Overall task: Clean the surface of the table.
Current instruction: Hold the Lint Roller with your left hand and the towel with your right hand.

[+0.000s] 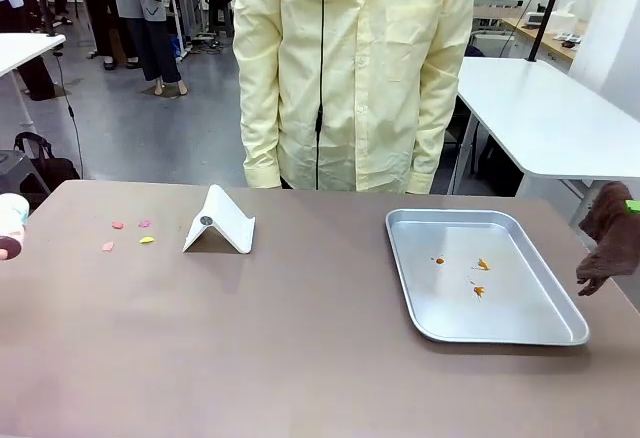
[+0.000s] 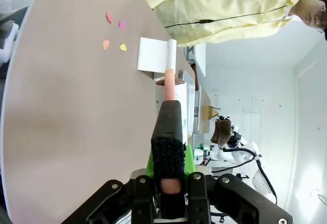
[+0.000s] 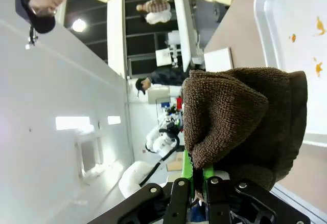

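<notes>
My left pincer point(image 2: 171, 165), clamped on a pink-handled white roller point(image 2: 179, 101), sits nearest the coloured scraps point(image 1: 118, 225) at the matte brown worktop's point(image 1: 300, 358) left-frame side, while my right pincer point(image 3: 199, 175) grips a brown cloth point(image 3: 240, 116).

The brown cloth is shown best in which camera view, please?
The right wrist view: the brown cloth sits large and close, its weave plain. The front view catches it at the right edge; the left wrist view shows it tiny.
</notes>
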Controlling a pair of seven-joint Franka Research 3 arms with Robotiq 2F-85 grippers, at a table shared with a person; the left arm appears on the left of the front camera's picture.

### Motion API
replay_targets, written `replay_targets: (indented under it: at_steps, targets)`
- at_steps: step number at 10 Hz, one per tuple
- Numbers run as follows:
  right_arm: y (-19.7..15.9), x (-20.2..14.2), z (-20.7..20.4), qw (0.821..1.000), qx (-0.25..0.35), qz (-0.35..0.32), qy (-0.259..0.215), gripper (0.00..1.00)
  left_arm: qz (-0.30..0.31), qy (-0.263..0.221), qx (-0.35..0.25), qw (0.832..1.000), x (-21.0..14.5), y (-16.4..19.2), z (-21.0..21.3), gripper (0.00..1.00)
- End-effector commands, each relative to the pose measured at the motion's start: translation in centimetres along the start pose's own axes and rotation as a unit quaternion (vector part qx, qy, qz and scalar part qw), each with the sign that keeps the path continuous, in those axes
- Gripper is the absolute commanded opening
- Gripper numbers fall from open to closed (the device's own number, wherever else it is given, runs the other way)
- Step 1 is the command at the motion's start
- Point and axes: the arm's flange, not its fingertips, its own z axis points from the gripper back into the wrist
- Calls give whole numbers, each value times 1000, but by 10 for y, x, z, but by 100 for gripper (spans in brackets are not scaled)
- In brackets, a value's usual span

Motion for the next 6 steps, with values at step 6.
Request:
replay_targets:
  at_steps: [6]
  targets:
    - [-2, 2, 3, 1000, -1, -1, -10, 0, -1, 3, -4, 1000, 3, 1, -5, 0]
